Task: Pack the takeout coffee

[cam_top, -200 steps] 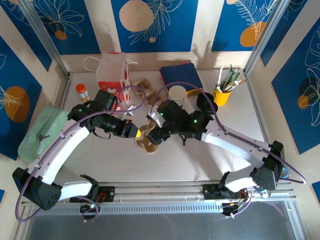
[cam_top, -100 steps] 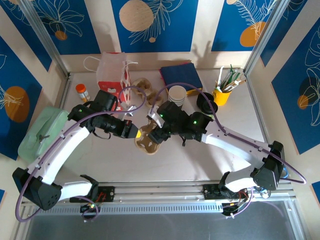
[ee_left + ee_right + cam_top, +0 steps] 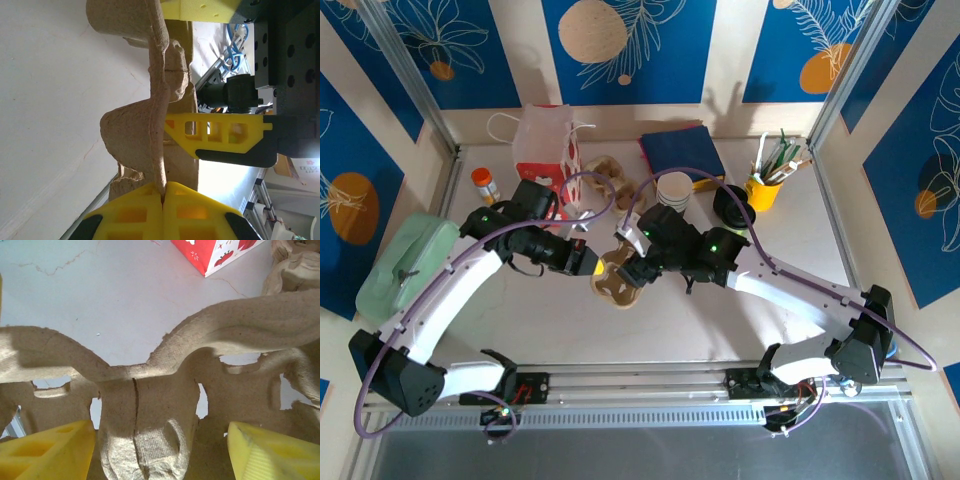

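Plainly, we had our left end effector [image 3: 163, 192] pinched shut on the rim of the cardboard carrier [image 3: 131, 134], probably to steady it. Our right end effector [image 3: 160, 440] stood open astride its middle ridge, gripping nothing. Beyond that end effector, well apart, the paper cup [image 3: 674, 187] sat unpacked on the desk [image 3: 560, 330], the black lid [image 3: 732, 205] near it.

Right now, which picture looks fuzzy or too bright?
Left wrist view: the table past the cardboard carrier glares white. Right wrist view: carrier fibres are sharp, the yellow fingers at the bottom corners soft. Top view: evenly lit, sharp.
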Robot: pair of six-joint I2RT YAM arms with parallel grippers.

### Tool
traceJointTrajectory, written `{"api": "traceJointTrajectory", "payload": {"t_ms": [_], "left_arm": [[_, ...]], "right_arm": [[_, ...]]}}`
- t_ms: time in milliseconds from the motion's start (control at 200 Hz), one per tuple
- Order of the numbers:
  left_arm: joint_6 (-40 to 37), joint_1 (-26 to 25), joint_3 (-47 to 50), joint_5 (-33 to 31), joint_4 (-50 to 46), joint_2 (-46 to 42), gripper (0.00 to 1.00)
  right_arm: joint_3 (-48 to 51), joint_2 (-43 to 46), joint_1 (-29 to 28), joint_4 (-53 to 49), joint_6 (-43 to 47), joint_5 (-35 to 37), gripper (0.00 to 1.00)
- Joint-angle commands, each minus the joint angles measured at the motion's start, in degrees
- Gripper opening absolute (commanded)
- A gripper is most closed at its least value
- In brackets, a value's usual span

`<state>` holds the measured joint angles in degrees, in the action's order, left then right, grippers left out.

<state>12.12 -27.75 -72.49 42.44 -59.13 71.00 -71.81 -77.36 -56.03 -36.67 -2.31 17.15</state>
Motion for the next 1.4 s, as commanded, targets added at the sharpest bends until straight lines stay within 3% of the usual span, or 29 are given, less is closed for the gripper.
{"api": "traceJointTrajectory", "payload": {"t_ms": [0, 405, 510, 905, 1195, 1391], "left_arm": [[0.2, 0.1, -1.6, 1.9, 0.7, 0.1, 0.00], [0.2, 0.1, -1.6, 1.9, 0.8, 0.4, 0.00], [0.1, 0.2, -1.6, 1.9, 0.8, 0.3, 0.00], [0.4, 0.1, -1.6, 1.1, 0.8, -0.1, 0.00], [3.1, 1.3, -4.8, -3.2, 1.1, -1.3, 0.34], [6.2, 8.0, -11.1, -6.5, 0.3, -2.7, 0.43]], "right_arm": [[0.8, 0.8, 0.2, 0.9, 0.5, -1.8, 0.68], [-0.2, -1.6, 0.2, 0.0, 0.2, 0.7, 0.68], [-0.6, -1.8, 0.2, -0.2, 0.3, -1.2, 0.53], [-1.0, -1.4, -0.1, -0.9, 0.1, -0.7, 0.52], [-0.9, -1.7, -0.1, -4.0, 0.0, 0.7, 0.48], [-0.5, -2.1, -0.1, -5.9, -0.5, 1.3, 0.46]]}}
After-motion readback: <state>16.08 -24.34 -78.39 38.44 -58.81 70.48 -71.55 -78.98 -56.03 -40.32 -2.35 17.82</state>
